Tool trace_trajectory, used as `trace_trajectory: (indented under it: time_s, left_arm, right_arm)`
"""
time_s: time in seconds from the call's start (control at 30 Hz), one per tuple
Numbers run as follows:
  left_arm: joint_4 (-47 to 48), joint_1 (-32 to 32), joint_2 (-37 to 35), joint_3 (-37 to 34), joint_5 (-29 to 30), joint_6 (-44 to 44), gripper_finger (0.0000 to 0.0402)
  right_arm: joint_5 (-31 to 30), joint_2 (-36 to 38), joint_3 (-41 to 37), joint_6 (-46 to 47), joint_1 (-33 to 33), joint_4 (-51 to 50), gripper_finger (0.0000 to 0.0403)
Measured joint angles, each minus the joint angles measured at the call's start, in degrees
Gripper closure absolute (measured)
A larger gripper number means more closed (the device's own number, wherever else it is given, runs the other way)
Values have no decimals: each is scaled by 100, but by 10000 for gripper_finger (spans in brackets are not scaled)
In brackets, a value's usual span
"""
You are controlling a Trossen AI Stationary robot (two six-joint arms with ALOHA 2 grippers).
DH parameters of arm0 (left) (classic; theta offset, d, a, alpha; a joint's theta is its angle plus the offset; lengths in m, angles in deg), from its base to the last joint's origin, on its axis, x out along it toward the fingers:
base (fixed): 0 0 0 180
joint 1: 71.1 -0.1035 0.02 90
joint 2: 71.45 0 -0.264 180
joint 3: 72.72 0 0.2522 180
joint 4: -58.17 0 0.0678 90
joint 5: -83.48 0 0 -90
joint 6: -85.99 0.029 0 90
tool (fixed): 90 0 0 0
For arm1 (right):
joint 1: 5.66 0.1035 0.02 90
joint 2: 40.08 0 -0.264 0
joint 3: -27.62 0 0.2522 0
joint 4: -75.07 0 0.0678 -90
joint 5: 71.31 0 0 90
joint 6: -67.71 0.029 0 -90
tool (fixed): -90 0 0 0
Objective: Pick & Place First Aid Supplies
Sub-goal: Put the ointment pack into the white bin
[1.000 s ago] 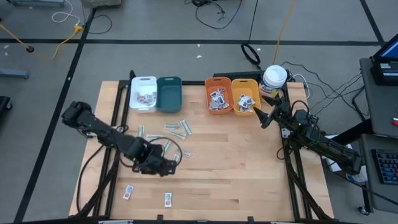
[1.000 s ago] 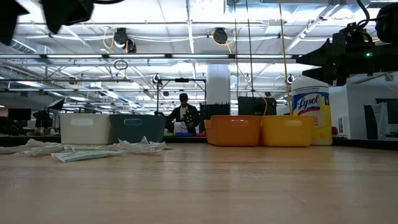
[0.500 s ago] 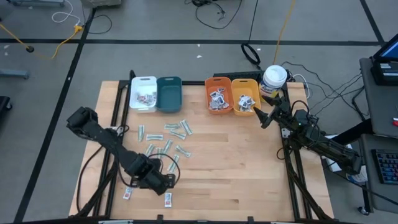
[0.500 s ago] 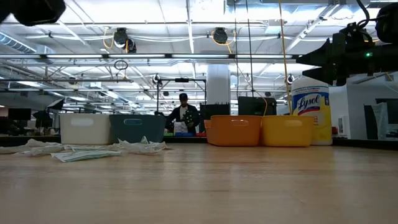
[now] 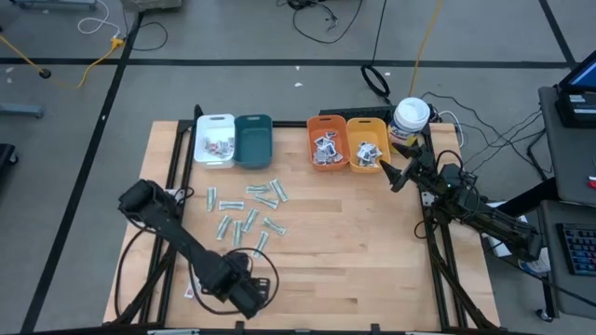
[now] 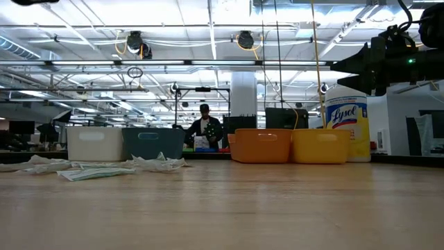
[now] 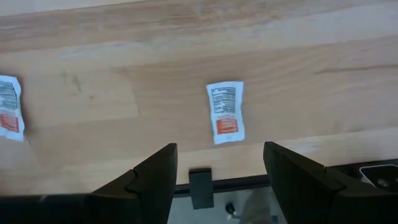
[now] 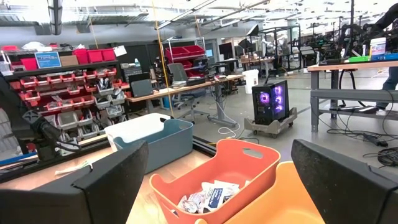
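The wooden table (image 5: pixel 372 261) carries four bins along its 12 o'clock edge: a white bin (image 5: pixel 215 140), a teal bin (image 5: pixel 253 140), an orange bin (image 5: pixel 326 142) and a yellow bin (image 5: pixel 367 144), with a white canister (image 5: pixel 410 118) at about 1 o'clock. The white, orange and yellow bins already hold packets; whether the teal bin holds anything cannot be told.

The step in hand appears to be the approach to a pick. The left gripper (image 7: pixel 219 180) hangs over the table's 6 o'clock edge, fingers apart and holding nothing, with a red-print packet (image 7: pixel 225 112) lying flat just ahead of the gap between them. A second red-print packet (image 7: pixel 10 114) lies well to one side of it. The right gripper (image 5: pixel 389 173) waits at about 2 o'clock, beside the yellow bin, fingers wide apart and empty.

The next move likely calls for lowering the left fingers to straddle the near packet and pinch its thin edge off the wood.

In the left wrist view the packet's long axis runs nearly straight away from the gripper, red-printed end nearest the fingers. The pale-green strips (image 5: pixel 244 214) lie scattered at mixed angles left of the table's centre, around 10 o'clock.
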Motion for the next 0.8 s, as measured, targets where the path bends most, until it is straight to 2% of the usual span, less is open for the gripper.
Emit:
trace_trajectory:
  time_s: [0.2,0.53,0.8]
  left_arm:
    - [375,51,369,504,61,-92,160]
    - [-478,86,1136,512,-8,-90,160]
    - [-571,127,1592,509,-158,-44,160]
  right_arm:
    - [-2,-2,-2,0,0,0,11]
    - [0,0,-2,-2,-2,-2,11]
    - [0,-1,-1,-2,-1,-2,11]
